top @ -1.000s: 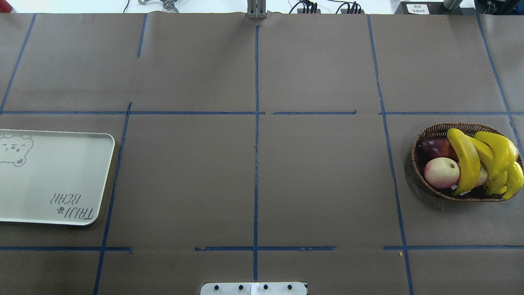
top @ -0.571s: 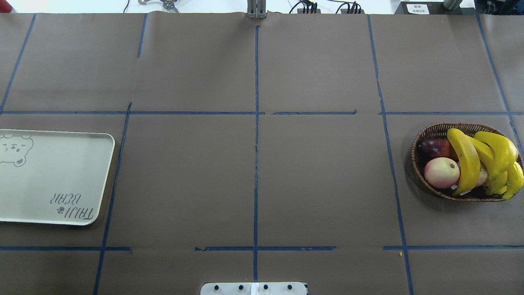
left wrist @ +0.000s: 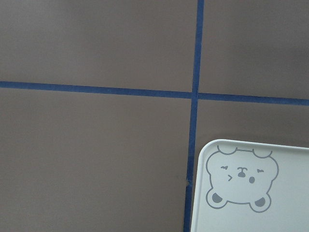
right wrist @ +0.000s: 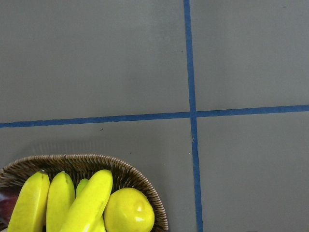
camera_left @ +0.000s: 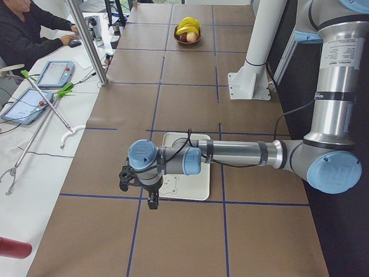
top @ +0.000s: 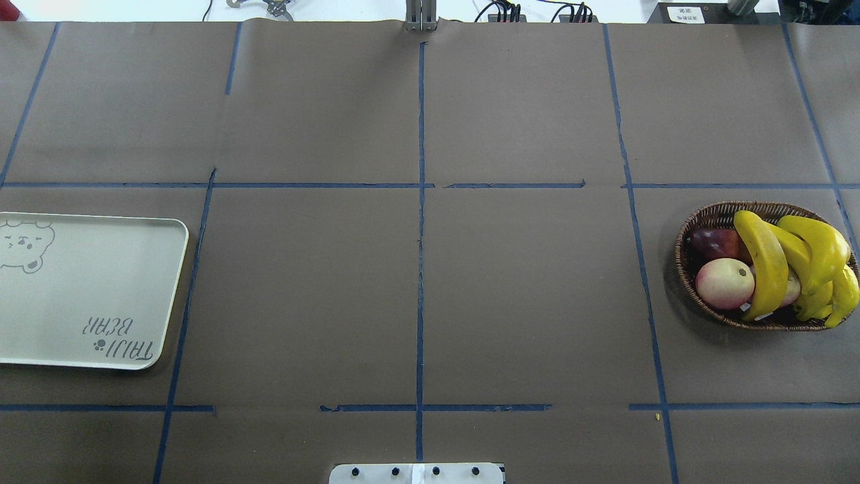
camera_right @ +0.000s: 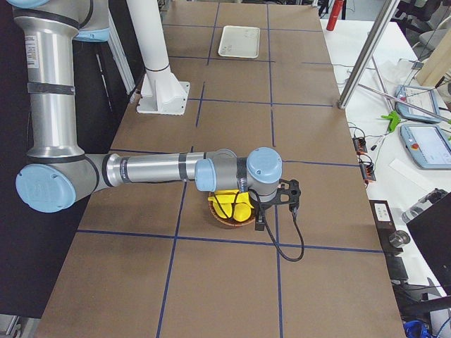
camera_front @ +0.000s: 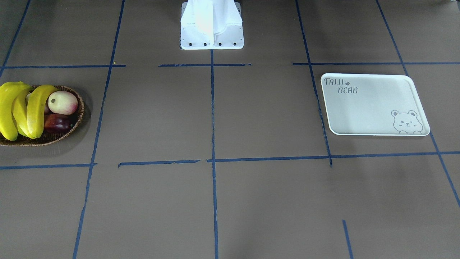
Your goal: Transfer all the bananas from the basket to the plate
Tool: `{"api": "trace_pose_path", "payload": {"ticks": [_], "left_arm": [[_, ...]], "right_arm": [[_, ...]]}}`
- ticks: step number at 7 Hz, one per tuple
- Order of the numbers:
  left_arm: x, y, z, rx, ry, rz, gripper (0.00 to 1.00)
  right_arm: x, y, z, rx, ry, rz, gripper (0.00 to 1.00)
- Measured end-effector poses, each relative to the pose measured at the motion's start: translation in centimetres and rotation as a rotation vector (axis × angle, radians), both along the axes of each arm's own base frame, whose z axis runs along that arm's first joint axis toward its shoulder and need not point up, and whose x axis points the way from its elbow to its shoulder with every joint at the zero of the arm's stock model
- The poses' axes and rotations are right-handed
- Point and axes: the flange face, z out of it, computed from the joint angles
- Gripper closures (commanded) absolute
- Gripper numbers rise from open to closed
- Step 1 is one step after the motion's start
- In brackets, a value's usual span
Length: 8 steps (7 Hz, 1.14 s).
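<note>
Bright-yellow bananas [top: 766,269] lie piled in the brown wicker basket [top: 680,255] at the table's right end. They also show in the front view as bananas [camera_front: 34,108] in the basket [camera_front: 81,108], and in the right wrist view as bananas [right wrist: 87,203]. The white plate [top: 87,289] with the bear print lies bare at the left end; its corner, the plate [left wrist: 270,212], shows in the left wrist view. The left gripper [camera_left: 138,187] hovers by the plate's outer end. The right gripper [camera_right: 278,204] hovers beside the basket. Both are open.
A pink-white peach [top: 724,282], a dark red fruit [top: 713,242] and a plump yellow fruit [right wrist: 129,210] share the basket. The white robot base [camera_front: 212,25] stands at mid-table. A seated person [camera_left: 26,34] and tablets [camera_left: 55,72] are along the operators' side.
</note>
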Motion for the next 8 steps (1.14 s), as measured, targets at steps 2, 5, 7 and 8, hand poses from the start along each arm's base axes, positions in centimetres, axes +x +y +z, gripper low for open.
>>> {"api": "trace_pose_path", "payload": {"ticks": [2,5,7,8], "left_arm": [[0.0,0.2,0.0,-0.001,0.0,-0.001,0.0],[-0.1,0.4,0.0,-0.001,0.001,-0.002,0.0],[-0.1,0.4,0.0,0.0,0.001,-0.002,0.0],[-0.1,0.4,0.0,0.001,0.0,-0.002,0.0]], "right_arm": [[-2.4,-0.1,-2.1,-0.053,-0.035,0.025,0.01],[-8.9,0.7,-7.2,-0.189,-0.012,0.095,0.01],[-12.1,1.7,-6.8,-0.229,0.019,0.066,0.0],[-13.0,2.0,-6.4,-0.237,0.032,0.051,0.0]]}}
